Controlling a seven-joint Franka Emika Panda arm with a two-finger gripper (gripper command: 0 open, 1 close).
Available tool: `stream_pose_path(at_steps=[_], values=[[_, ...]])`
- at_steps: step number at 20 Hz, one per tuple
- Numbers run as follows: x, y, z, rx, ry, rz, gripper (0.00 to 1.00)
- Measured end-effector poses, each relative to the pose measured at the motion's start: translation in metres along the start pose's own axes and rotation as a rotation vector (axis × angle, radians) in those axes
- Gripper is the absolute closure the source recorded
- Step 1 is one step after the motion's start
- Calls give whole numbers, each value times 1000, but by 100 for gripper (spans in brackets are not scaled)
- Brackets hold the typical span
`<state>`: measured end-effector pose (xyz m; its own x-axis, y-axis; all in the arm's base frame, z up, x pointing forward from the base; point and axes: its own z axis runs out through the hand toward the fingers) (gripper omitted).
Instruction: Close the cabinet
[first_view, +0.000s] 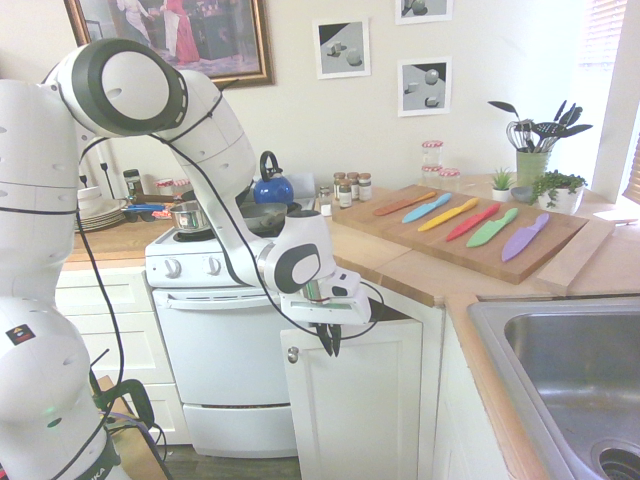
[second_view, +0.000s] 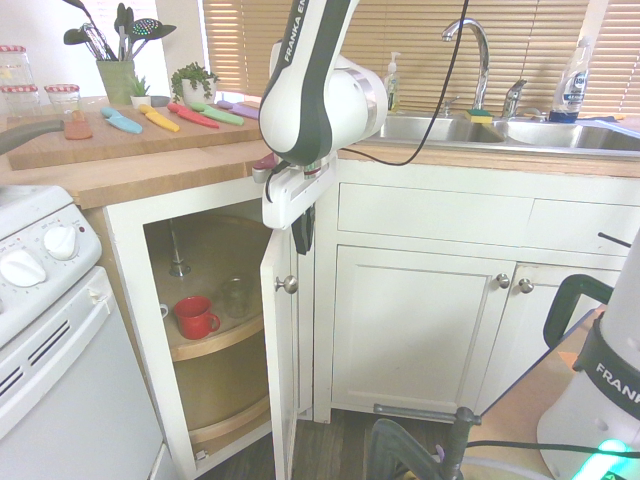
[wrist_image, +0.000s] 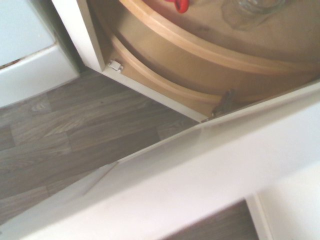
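Cabinet door, seen in the first exterior view, stands beside the white oven, swung out from its frame, with its small round knob near the upper corner on the oven side. The gripper hangs pointing down at the door's top edge, just beside the knob; its fingers are pinched together on nothing (no grip on knob or panel).

From the second exterior view, the door shows edge-on, its tall axis upright, opened well out of the cabinet. The closed gripper sits above the knob on the door's outer face, so I judge a sideways push toward the oven would swing it shut. Inside, a round wooden turntable shelf carries a red mug and a clear glass.

Looking down, the wrist view shows the door's white top edge running diagonally, the curved shelves beyond it, and wood-plank floor beside.
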<state>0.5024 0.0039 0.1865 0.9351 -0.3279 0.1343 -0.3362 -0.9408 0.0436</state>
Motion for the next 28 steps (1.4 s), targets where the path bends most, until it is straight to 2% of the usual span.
stream_pose_path(at_steps=[13,28], values=[[39,-63,-25,-5,-43,-44,100],[106,-135,-52,26,-79,-45,100]])
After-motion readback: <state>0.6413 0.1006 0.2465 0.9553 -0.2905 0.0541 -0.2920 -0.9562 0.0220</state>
